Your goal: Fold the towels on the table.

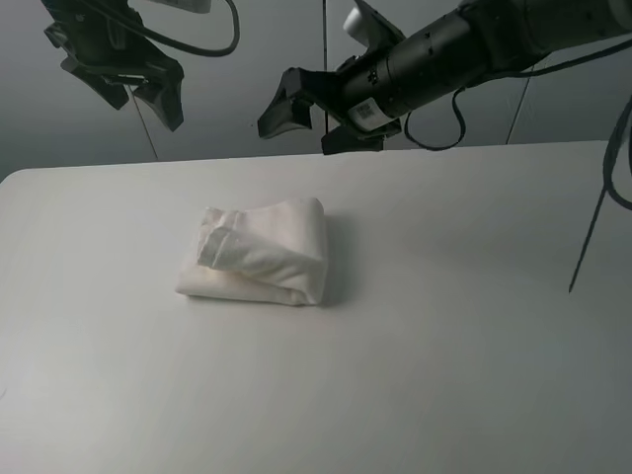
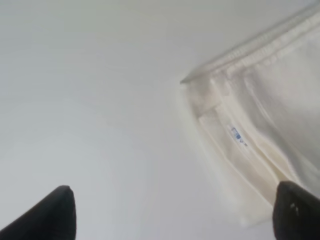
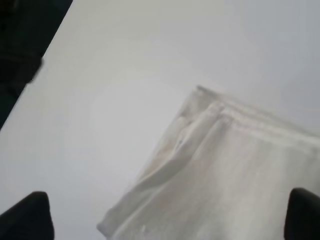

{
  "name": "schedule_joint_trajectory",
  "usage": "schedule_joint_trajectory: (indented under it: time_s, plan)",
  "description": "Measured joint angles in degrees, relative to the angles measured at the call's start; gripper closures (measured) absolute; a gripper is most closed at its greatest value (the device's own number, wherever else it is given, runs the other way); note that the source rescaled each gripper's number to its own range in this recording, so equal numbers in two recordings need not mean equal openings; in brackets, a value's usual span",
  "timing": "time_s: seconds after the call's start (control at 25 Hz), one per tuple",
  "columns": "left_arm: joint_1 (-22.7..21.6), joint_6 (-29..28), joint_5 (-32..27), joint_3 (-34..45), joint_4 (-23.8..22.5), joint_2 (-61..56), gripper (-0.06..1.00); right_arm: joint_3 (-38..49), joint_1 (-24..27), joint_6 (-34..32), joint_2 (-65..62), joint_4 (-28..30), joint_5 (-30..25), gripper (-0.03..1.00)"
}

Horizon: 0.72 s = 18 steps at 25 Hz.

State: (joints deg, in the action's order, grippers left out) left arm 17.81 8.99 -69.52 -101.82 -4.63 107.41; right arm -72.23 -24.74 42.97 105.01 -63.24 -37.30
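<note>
A white terry towel (image 1: 259, 252) lies folded in several layers on the white-grey table (image 1: 444, 326), a little left of the middle. Its border band and small dark-printed label (image 2: 237, 134) show in the left wrist view, and the folded stack shows in the right wrist view (image 3: 235, 175). My left gripper (image 1: 148, 94) hangs high above the table's far left, open and empty; its fingertips (image 2: 55, 212) are wide apart. My right gripper (image 1: 314, 120) hangs high above the far edge behind the towel, open and empty.
The right arm (image 1: 474, 49) stretches in from the upper right. A thin rod (image 1: 591, 232) and cables hang at the right edge. The table's far edge (image 1: 296, 158) runs just behind the towel, with a dark area (image 3: 20, 40) beyond it.
</note>
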Motion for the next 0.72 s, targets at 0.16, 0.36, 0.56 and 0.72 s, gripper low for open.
schedule_joint_trajectory:
  time_s: [0.16,0.36,0.56,0.72]
  plan:
    - [0.0,-0.4,0.0,0.0,-2.4,-7.1,-0.06,0.0,1.7,-6.4,-8.3,17.1,-1.2,-0.03]
    - [0.0,-1.5,-0.2,0.0,-3.2,-15.1,-0.06,0.0,1.8,-16.8,-18.1,35.0,-5.8,-0.03]
    - [0.0,-3.2,-0.2,2.1,-3.4,-22.9,-0.06,2.1,1.8,-22.4,-26.3,44.9,-10.8,-0.03]
    - [0.0,-4.5,-0.2,10.8,-3.8,-30.4,-0.06,7.6,1.8,-25.5,-32.5,50.1,-11.4,-0.03]
